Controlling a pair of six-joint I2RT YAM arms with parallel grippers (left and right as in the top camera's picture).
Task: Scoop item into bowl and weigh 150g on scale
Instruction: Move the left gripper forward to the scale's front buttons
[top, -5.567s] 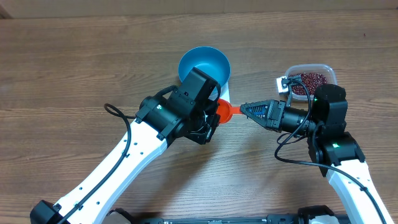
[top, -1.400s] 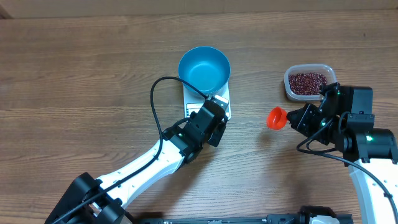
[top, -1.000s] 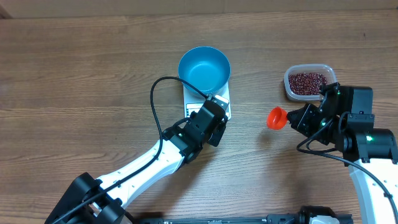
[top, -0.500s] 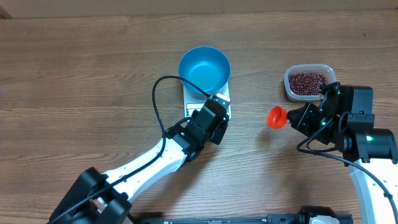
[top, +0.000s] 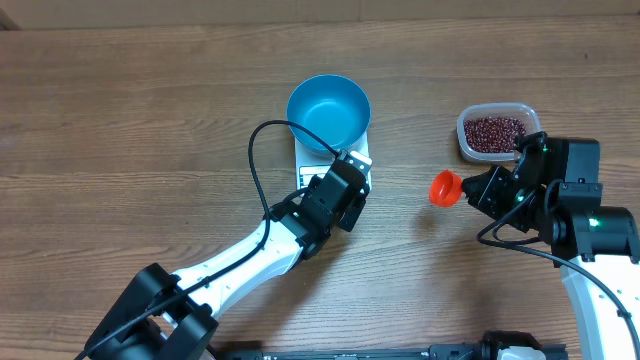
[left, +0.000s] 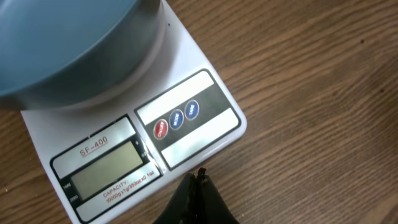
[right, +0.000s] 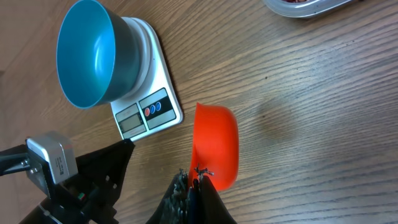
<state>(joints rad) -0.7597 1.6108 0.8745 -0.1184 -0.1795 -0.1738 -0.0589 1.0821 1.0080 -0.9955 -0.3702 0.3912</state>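
The blue bowl stands on the white scale, and its inside shows only blue. In the left wrist view the scale's display is blank, with three round buttons beside it. My left gripper is shut and empty, its tips just off the scale's front edge near the buttons; in the overhead view the left gripper covers that edge. My right gripper is shut on the handle of an orange scoop, held above the table right of the scale. The red beans lie in a clear tub.
The clear tub sits at the back right, just beyond the right arm. The left arm runs diagonally from the front left, with a black cable looping above it. Bare wooden table surrounds everything.
The left arm has crept slightly forward and right toward the scale's button end. The right arm and the orange scoop have moved right and down.
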